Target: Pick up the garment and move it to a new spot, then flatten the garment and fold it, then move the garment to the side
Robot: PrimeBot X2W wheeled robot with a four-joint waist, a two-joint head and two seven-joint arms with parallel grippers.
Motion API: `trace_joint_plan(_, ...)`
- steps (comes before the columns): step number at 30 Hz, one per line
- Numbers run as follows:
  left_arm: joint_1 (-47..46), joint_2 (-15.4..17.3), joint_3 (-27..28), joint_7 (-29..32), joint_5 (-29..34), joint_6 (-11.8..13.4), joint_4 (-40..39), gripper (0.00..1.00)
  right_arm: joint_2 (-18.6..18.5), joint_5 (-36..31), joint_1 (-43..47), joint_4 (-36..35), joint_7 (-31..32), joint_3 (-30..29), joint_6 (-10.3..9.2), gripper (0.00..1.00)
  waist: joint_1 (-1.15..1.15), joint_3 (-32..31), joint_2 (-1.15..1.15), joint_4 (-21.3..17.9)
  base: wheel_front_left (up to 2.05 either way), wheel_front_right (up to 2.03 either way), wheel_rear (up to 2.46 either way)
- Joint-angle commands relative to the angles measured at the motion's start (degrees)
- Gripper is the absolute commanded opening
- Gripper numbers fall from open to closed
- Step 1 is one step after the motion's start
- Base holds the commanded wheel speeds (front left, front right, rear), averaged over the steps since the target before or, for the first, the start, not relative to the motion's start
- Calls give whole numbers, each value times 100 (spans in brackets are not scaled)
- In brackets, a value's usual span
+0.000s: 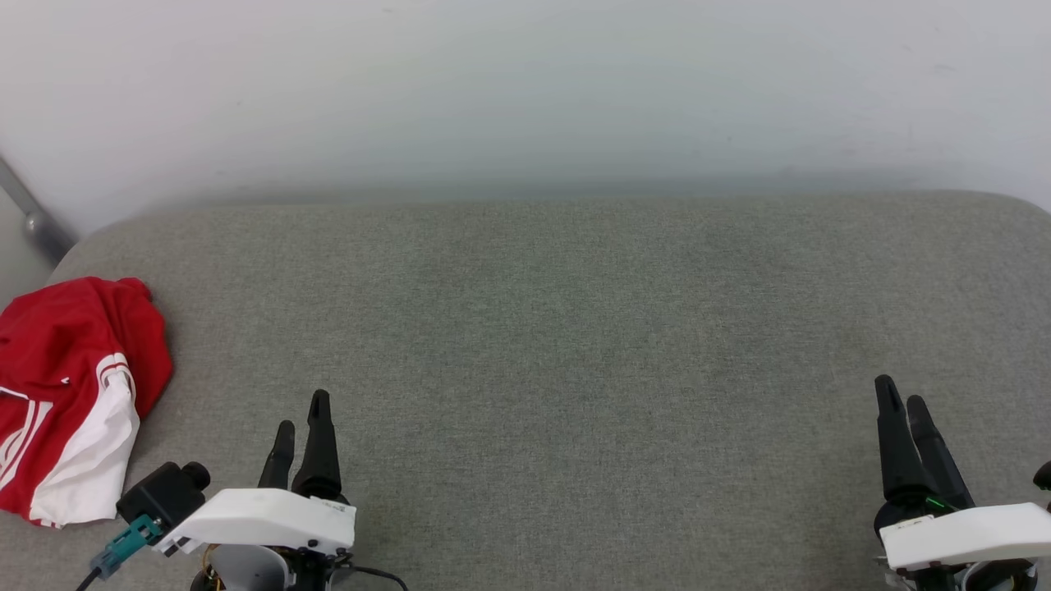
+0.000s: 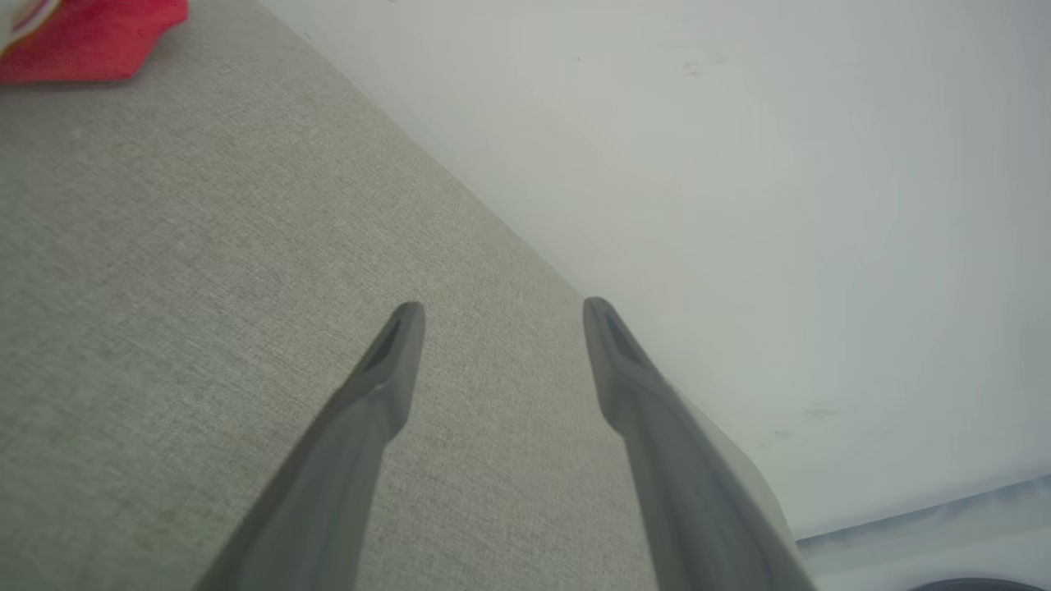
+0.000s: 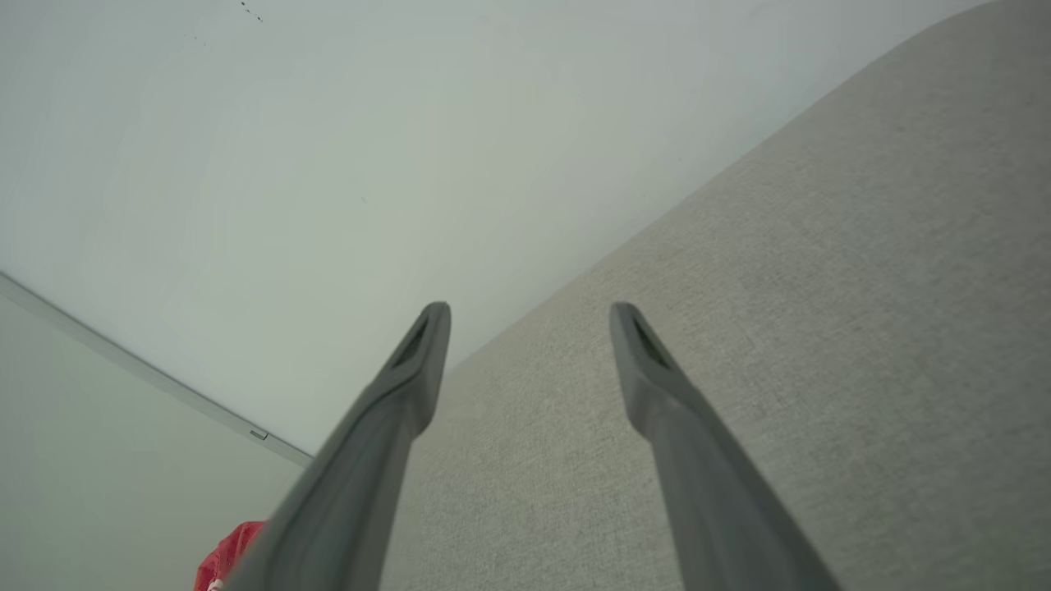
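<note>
The left gripper (image 1: 302, 412) is seen well above the grey padded surface (image 1: 575, 328), fingers pointed toward the pale wall (image 1: 525, 82). In the left wrist view its jaws are shown spread wide, with nothing held between them. The right gripper (image 1: 900, 392) is likewise found open and empty, set well apart from the left gripper across the bare fabric.

The garment (image 1: 74, 394) is spotted to the left of the left gripper, near it but untouched. It is bunched in a crumpled red heap at the surface's left edge, well apart from the right gripper.

In the head view a white sleeve and red-white stripe trim are made out on the heap, and a grey metal bar (image 1: 33, 217) is seen beyond it against the wall. In the left wrist view a blurred red corner is caught at the upper left, far past the fingertips. In the right wrist view a small red scrap is glimpsed at the bottom edge, beside the left-hand finger.
</note>
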Motion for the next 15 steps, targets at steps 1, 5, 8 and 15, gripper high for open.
trace_joint_plan(1,10,11,-36,-62,241,44,-106,100,-4,-251,-7,-127,-62,18,-1,100,0,1,0,2,0,0,0)
trace_joint_plan(5,35,12,-105,-141,589,112,-122,100,-3,-609,71,-138,-139,57,-1,100,0,1,0,10,0,0,0)
trace_joint_plan(8,60,13,-156,-195,832,165,-145,100,-3,-835,107,-167,-192,71,-1,100,0,0,0,16,0,0,0)
trace_joint_plan(15,110,14,-274,-314,1361,273,-220,100,-2,-1350,200,-242,-317,79,-1,100,0,3,0,26,0,0,0)
